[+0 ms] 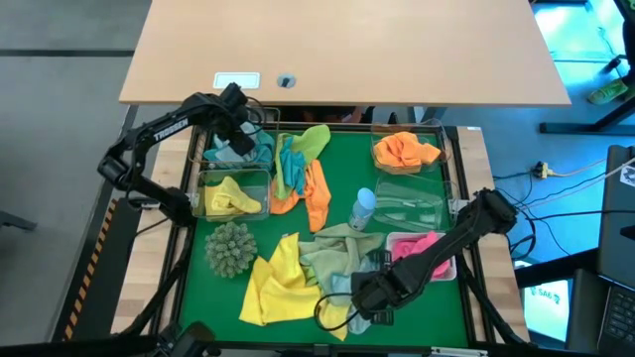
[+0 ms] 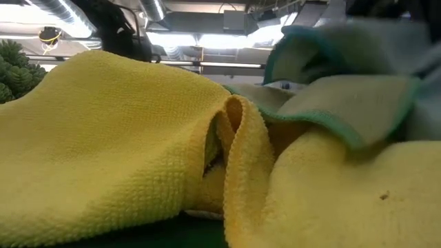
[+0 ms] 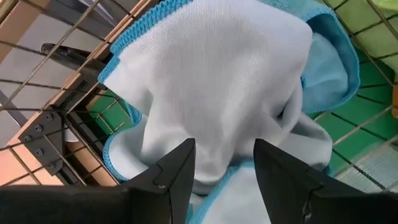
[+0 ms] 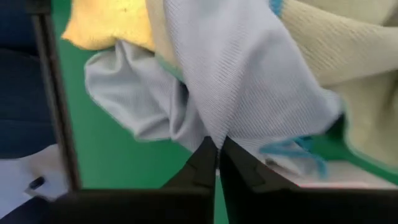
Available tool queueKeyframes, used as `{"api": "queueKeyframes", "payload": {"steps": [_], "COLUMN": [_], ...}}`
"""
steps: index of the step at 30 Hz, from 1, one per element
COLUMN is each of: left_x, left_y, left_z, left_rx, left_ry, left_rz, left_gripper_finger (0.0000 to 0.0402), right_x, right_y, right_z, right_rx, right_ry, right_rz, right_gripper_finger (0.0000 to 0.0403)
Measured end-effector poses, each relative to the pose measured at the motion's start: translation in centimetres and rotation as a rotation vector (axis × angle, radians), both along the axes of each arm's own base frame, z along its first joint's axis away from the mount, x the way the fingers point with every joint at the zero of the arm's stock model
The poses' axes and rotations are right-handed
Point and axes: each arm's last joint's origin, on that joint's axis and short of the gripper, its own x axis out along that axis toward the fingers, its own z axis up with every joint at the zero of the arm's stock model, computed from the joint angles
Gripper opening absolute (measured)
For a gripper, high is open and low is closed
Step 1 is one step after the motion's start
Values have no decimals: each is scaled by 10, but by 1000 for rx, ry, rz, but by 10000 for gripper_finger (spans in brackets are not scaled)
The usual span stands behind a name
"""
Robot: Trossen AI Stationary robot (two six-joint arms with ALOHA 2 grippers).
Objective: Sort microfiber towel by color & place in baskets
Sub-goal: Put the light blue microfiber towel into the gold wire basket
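My left gripper point(image 1: 235, 127) point(image 3: 222, 163) is open over the far-left basket point(image 1: 260, 159), its fingers just above a light-blue towel point(image 1: 236, 151) point(image 3: 217, 81) bunched inside. My right gripper point(image 1: 374, 288) point(image 4: 217, 152) is low at the near edge, shut on another light-blue towel point(image 4: 249, 74) beside the near pile. That pile has a yellow towel point(image 1: 276, 286) point(image 2: 103, 138) and a light-green one point(image 1: 337, 253) point(image 2: 344, 103). A yellow towel fills a left basket point(image 1: 231, 196). An orange one point(image 1: 407, 151) and a pink one point(image 1: 417, 244) sit in right baskets. My left gripper's fingers point(image 3: 180, 171) stand on either side of a fold of the light-blue towel in the basket; whether they touch it, I cannot tell. My right gripper pinches a fold of the pale light-blue towel point(image 4: 227, 127) between its two shut fingertips. The cloth spreads out beyond them, slack, lying against the light-green and yellow towels.
A mixed heap of green, blue and orange towels point(image 1: 303, 169) lies at the far side, left of centre. A small light-blue bottle point(image 1: 364, 206) stands beside a clear basket point(image 1: 409, 205) with nothing in it. The spiky ball point(image 1: 230, 248) point(image 2: 17, 72) sits near left. A raised rim point(image 1: 459, 169) frames the green mat.
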Motion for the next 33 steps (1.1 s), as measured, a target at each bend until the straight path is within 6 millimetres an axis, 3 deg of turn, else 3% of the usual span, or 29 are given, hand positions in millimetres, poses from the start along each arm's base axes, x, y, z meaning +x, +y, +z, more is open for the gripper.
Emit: {"api": "queueKeyframes", "payload": {"steps": [10, 16, 22, 33], "left_x": [-13, -23, -23, 9], "left_y": [-23, -48, -72, -100], "left_z": [33, 60, 82, 107], "left_rx": [49, 67, 64, 152], "left_ry": [-147, -353, -587, -850], "left_rz": [-30, -108, -292, -617], "left_gripper_finger": [157, 157, 157, 157], "right_x": [-9, -13, -18, -20], "right_y": [-13, -23, -39, -103], "right_z": [84, 136, 184, 214], "right_rx": [-177, -315, -450, -593], "right_ry": [-79, -299, -500, -538], "right_rz": [40, 133, 227, 238], "right_gripper_finger": [4, 7, 6, 6]}}
